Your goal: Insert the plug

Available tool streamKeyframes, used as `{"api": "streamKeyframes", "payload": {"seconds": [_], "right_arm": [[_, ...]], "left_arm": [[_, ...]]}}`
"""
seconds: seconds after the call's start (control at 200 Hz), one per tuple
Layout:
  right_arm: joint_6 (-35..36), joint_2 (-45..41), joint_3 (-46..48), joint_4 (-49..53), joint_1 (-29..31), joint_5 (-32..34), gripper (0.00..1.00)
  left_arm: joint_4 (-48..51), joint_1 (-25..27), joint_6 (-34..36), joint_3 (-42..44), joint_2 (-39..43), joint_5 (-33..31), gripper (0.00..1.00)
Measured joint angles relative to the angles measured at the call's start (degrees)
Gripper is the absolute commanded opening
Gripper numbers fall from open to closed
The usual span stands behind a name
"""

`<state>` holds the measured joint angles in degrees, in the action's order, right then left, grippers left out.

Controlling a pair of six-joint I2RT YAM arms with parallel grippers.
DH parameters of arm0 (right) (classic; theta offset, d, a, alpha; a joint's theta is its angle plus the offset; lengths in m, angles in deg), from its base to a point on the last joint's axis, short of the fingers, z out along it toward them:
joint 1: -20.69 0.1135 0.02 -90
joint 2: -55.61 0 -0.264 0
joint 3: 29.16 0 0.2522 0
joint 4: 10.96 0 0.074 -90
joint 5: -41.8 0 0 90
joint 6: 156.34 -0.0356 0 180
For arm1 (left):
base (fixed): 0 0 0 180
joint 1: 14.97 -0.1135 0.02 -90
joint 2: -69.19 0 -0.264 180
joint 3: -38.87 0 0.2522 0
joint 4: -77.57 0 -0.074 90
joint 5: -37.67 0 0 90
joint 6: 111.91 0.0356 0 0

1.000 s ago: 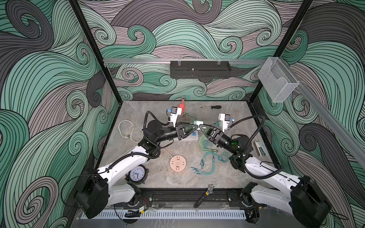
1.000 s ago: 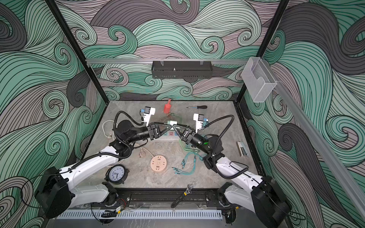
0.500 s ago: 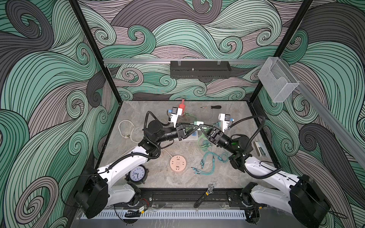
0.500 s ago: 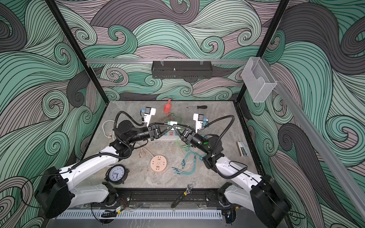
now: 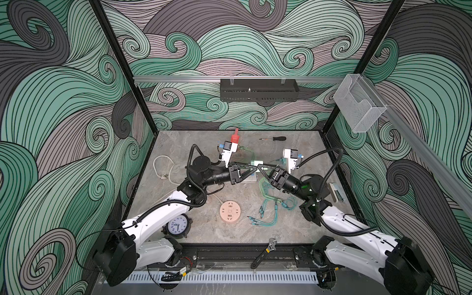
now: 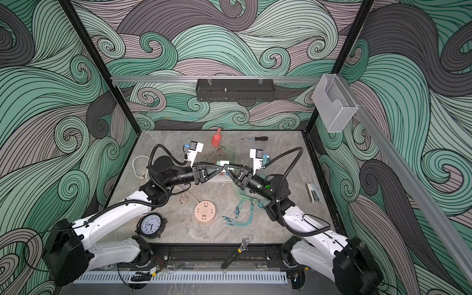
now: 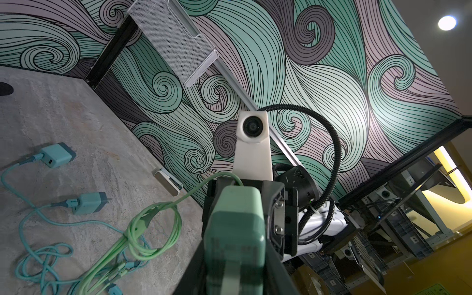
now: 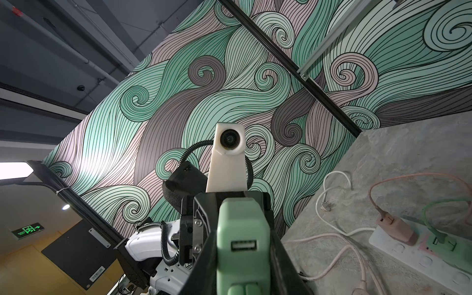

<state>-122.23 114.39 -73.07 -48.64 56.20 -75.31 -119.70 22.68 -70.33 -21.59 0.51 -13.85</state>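
A pale green plug [image 5: 256, 162] [image 6: 222, 162] hangs in mid-air above the white power strip [image 5: 251, 179], between both arms. My left gripper [image 5: 255, 167] comes in from the left and is shut on it; in the left wrist view the plug [image 7: 235, 224] fills the space between the fingers of the left gripper [image 7: 235, 270], and its green cable trails to the table. My right gripper [image 5: 259, 166] meets it from the right, shut on the same plug [image 8: 242, 229], whose USB port faces the camera above the right gripper [image 8: 242, 265]. The power strip [image 8: 419, 258] holds a pink and a green plug.
A round pink socket [image 5: 229, 212], a clock [image 5: 178, 224] and tangled teal cables [image 5: 273, 212] lie in front. A white cable [image 5: 163, 168] lies at the left, a stapler [image 5: 335, 192] at the right. A red scoop [image 5: 235, 136] and a screwdriver [image 5: 274, 138] lie at the back.
My right gripper has closed its fingers onto the green plug that the left gripper holds. Both arms have stayed almost where they were.
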Motion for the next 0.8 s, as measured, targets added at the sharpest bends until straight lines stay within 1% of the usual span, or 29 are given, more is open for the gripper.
{"api": "streamKeyframes", "payload": {"seconds": [0.075, 0.175, 0.33, 0.43, 0.505, 0.625, 0.801], "right_arm": [[0.66, -0.48, -0.26, 2.25, -0.55, 0.11, 0.22], [1.55, -0.83, -1.18, 4.7, -1.53, 0.11, 0.21], [2.86, -1.44, -2.78, 7.69, -2.21, -0.15, 0.21], [5.05, -1.92, -4.44, 11.63, -2.73, -1.11, 0.21], [8.76, -2.19, -7.1, 17.7, -3.58, -2.34, 0.21], [15.74, -1.79, -14.51, 30.05, -5.53, -4.28, 0.21], [27.1, 0.31, -23.8, 44.65, -8.09, -5.62, 0.21]], "left_arm": [[2.01, -0.07, 0.79, 0.02, 0.33, -0.63, 0.47], [3.72, -0.13, 1.51, 0.46, 1.31, -1.38, 0.52], [6.4, -0.87, 2.43, 1.49, 3.65, -2.08, 0.53], [9.33, -1.44, 3.56, 2.12, 5.44, -2.49, 0.54], [13.03, -2.1, 5.25, 2.91, 7.8, -3.65, 0.56], [21.0, -3.37, 8.39, 3.39, 12.2, -6.93, 0.57], [32.35, -4.48, 13.14, 3.85, 18.82, -15.96, 0.59]]}}
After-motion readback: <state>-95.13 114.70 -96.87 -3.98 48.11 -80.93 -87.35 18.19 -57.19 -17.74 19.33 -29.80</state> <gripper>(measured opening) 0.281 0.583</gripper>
